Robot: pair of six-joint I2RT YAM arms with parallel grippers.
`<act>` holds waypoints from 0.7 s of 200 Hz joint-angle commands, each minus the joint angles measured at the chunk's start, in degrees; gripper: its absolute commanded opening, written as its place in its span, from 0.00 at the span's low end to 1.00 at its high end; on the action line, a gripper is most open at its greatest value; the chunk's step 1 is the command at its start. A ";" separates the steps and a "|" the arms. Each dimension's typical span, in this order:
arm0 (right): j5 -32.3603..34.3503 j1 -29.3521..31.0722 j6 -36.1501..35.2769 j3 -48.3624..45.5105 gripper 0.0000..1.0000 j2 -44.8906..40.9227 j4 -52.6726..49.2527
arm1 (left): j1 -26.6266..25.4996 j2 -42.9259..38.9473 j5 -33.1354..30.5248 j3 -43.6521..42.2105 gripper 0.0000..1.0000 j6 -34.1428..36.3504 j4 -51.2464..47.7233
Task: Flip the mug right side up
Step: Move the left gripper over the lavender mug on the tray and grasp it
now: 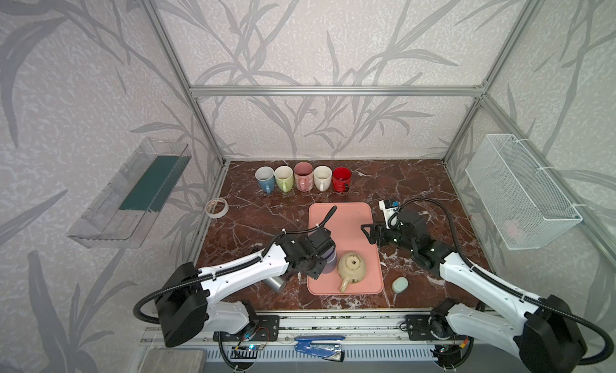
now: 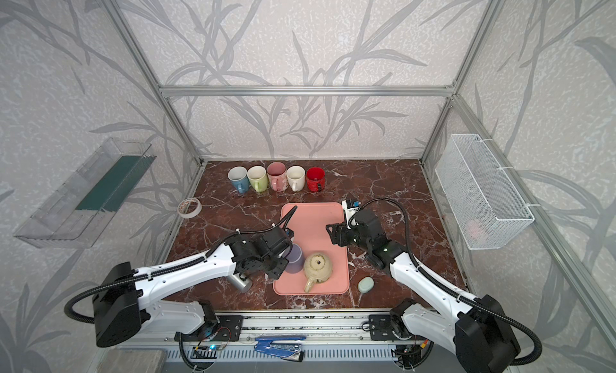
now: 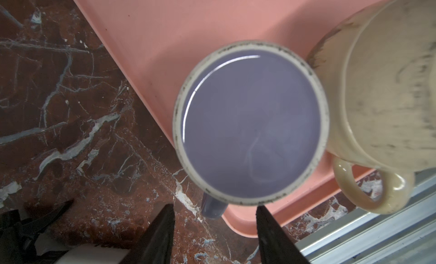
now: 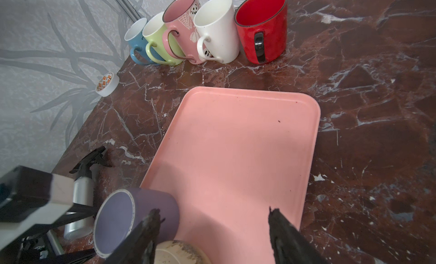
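— How far is the robot getting with the mug?

— It is only just starting, by the look of it. The purple mug is sitting base up, rim down, at the near left corner of the pink tray, so the turning itself is not yet happening.

— What is the left gripper doing?

— It is hanging right over that mug, pointing down. Its jaws are standing partly apart, one on either side of the mug's handle. They are not touching it in the left wrist view, so nothing is being held.

— And the right gripper?

— It is hovering by the tray's right edge, jaws spread wide and gripping nothing.

— Is anything else lying upside down?

— A beige mug is also standing base up, close against the purple one. The left arm seems to be going for the purple. Five mugs are lining the back of the desk, mouths up.

— So what is remaining?

— Nearly everything: closing on the handle, lifting, rolling the mug over and setting it down.
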 commanded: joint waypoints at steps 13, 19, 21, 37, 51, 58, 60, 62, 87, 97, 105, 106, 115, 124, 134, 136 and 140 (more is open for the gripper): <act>-1.29 0.26 1.45 -0.92 0.72 -1.27 3.14 | -0.10 4.43 -3.05 2.41 0.51 -2.66 2.05; -1.30 0.18 1.54 -0.93 0.72 -1.48 3.06 | -0.10 5.14 -3.56 2.70 0.50 -3.22 2.28; -1.35 0.18 1.54 -0.97 0.72 -1.54 2.99 | -0.10 5.35 -3.70 2.74 0.50 -3.41 2.33; -1.41 0.26 1.76 -1.23 0.72 -2.24 2.88 | -0.10 7.10 -4.52 3.47 0.48 -4.41 3.28; -1.32 0.19 1.85 -1.44 0.72 -2.80 2.89 | -0.10 8.65 -5.33 4.40 0.45 -5.07 3.98; -1.35 0.20 1.90 -1.46 0.72 -2.98 2.87 | -0.08 9.55 -5.72 5.08 0.43 -5.29 4.22; -1.39 0.25 1.90 -1.43 0.72 -3.04 2.88 | -0.03 9.82 -5.85 5.25 0.43 -5.34 4.24; -1.33 0.20 1.90 -1.45 0.72 -3.08 2.88 | -0.06 10.06 -5.97 5.42 0.43 -5.35 4.33; -1.55 0.26 2.15 -1.60 0.72 -3.44 2.83 | -0.01 13.34 -7.24 7.95 0.39 -5.82 4.86; -1.60 0.25 2.18 -1.57 0.72 -3.54 2.86 | -0.01 14.59 -7.86 9.00 0.39 -6.04 4.97; -1.65 0.23 2.26 -1.62 0.72 -3.62 2.90 | 0.08 15.69 -8.27 9.89 0.38 -6.05 4.88; -1.66 0.25 2.25 -1.62 0.72 -3.66 2.89 | 0.08 15.80 -8.33 9.99 0.38 -6.10 4.92; -1.68 0.26 2.17 -1.71 0.72 -3.77 2.84 | 0.16 16.92 -8.74 10.88 0.38 -6.14 4.89; -1.53 0.22 2.16 -1.80 0.72 -3.80 2.84 | 0.25 17.78 -8.99 11.76 0.37 -6.14 4.94; -1.54 0.24 2.25 -1.92 0.72 -3.95 2.97 | 0.36 18.51 -9.33 12.46 0.34 -6.14 4.94; -1.59 0.24 2.25 -1.90 0.72 -3.83 2.97 | 0.39 18.65 -9.39 12.57 0.34 -6.14 4.95; -1.72 0.22 2.25 -1.97 0.72 -3.81 3.05 | 0.43 18.79 -9.42 12.77 0.34 -6.14 4.95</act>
